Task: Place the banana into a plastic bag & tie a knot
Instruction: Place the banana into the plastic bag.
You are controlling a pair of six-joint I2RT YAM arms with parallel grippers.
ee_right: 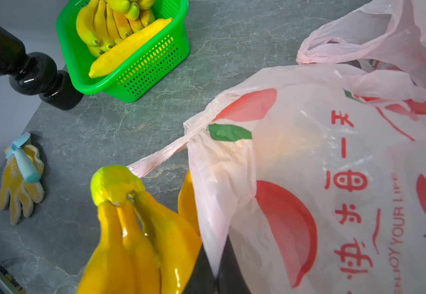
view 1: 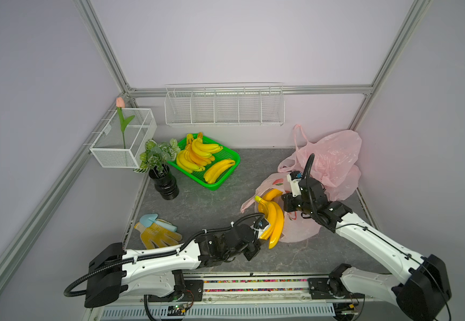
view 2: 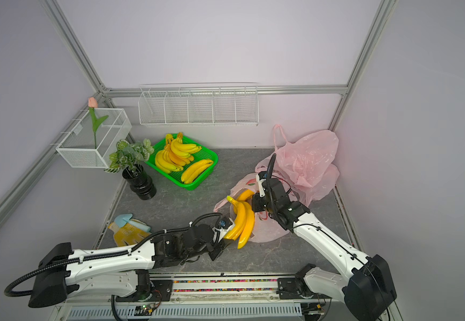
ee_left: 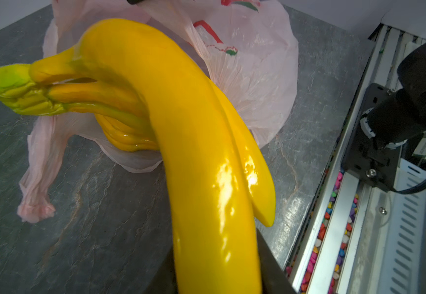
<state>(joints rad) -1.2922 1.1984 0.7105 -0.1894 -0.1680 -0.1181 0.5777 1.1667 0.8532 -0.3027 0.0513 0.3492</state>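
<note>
**Banana at the bag's mouth, not yet in**

Step in hand: loading the bag; no knot yet.

- The left claw (view 1: 263, 235) is clamped on the banana bunch (view 1: 273, 219). In the left wrist view a dark finger sits on either side of the front fruit (ee_left: 201, 165).
- The bunch hangs clear of the bench (view 1: 198, 205), just in front of the bag (view 1: 301, 232), with its green stalk end nearest the bag's mouth.
- The right claw (ee_right: 217, 277) is pinched together on the bag's rim and holds the film up.

Next move, as I judge it: push the bunch stalk-first past the lifted rim, and let go only once all of it is inside. The film looks limp, so the mouth may fold shut if the rim sags.

What each view gives:
- Both top views show most of the bunch outside the bag.
- The left wrist view shows more banana fruit lying in the bag's mouth, behind the held bunch.
- The right wrist view shows the pinched rim and the bag's printed side (ee_right: 321, 165), with a twisted handle (ee_right: 161, 155) trailing toward the stalk. I cannot tell whether they touch.
</note>
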